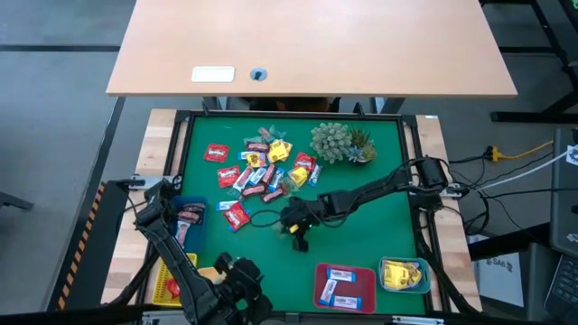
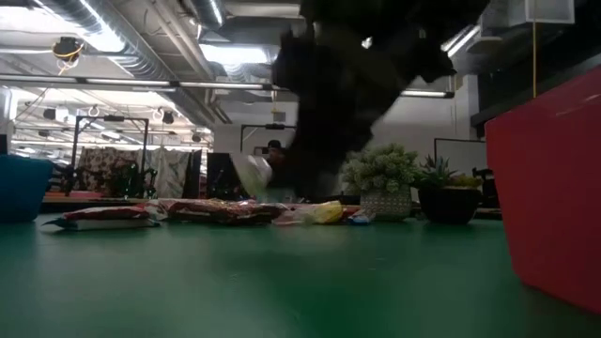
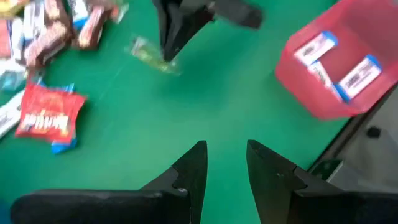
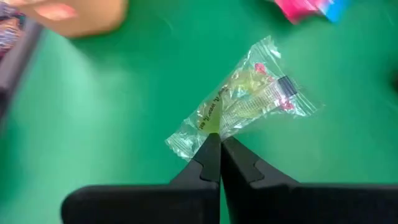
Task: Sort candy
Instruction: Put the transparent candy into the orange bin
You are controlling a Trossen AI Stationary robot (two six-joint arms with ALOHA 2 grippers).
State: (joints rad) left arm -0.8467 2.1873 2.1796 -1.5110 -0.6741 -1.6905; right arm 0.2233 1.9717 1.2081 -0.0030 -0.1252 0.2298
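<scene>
The candy lies in a loose pile [image 1: 262, 167] of red, yellow and blue-and-white wrapped sweets on the far left part of the green mat [image 1: 361, 226]. My right gripper [image 4: 216, 138] reaches in from the table's right to the mat's middle [image 1: 299, 240]. It is shut on one clear-wrapped sweet [image 4: 249, 99] with yellow-green filling, also seen in the left wrist view as a clear sweet [image 3: 152, 55]. My left gripper [image 3: 225, 146] hovers near the table's front edge [image 1: 244, 273], open, with only bare mat between its fingers. My right gripper pinches the clear wrapper's edge [image 4: 211, 127] near one crimped end, only at the fingertips [image 4: 208, 149]. The fingers slant down from the table's right. The rest of the sweet sticks out ahead of the fingertips; in the left wrist view it hangs at the tips above the mat.
A red tray [image 1: 318, 291] holding blue-and-white sweets and a teal tray [image 1: 424, 280] with yellow sweets stand at the front right. A blue tray [image 1: 197, 200] and a yellow tray [image 1: 163, 275] stand at the left. Potted plants [image 1: 339, 143] stand at the far side. Bare mat lies around the right gripper.
</scene>
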